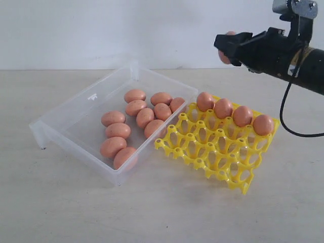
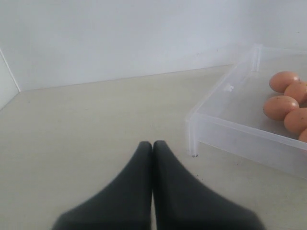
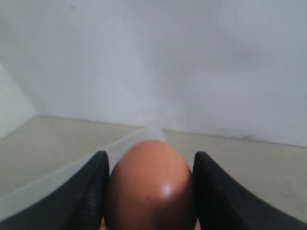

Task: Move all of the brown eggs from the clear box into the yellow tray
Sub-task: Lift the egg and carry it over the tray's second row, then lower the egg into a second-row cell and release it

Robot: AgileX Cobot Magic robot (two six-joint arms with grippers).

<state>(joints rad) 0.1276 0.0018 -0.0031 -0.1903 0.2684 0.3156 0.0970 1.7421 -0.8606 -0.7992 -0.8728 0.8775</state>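
The right jaws were clamped on one smooth orange-brown oval egg [image 3: 151,189]. Its long axis ran upright across the fingers [image 3: 86,191], ends poking out above and below them. It was held in the air, above and behind the far edge of the bright yellow plastic lattice egg tray [image 1: 242,186], well clear. The tray's far row carried four brown eggs [image 1: 223,108] standing upright; other cells open. Eleven more lay on their sides in the clear shallow rectangular plastic box [image 1: 81,114], just beside the tray's left edge. The left jaws were pressed together on nothing, well above bare pale counter [image 2: 72,143] near a box corner.
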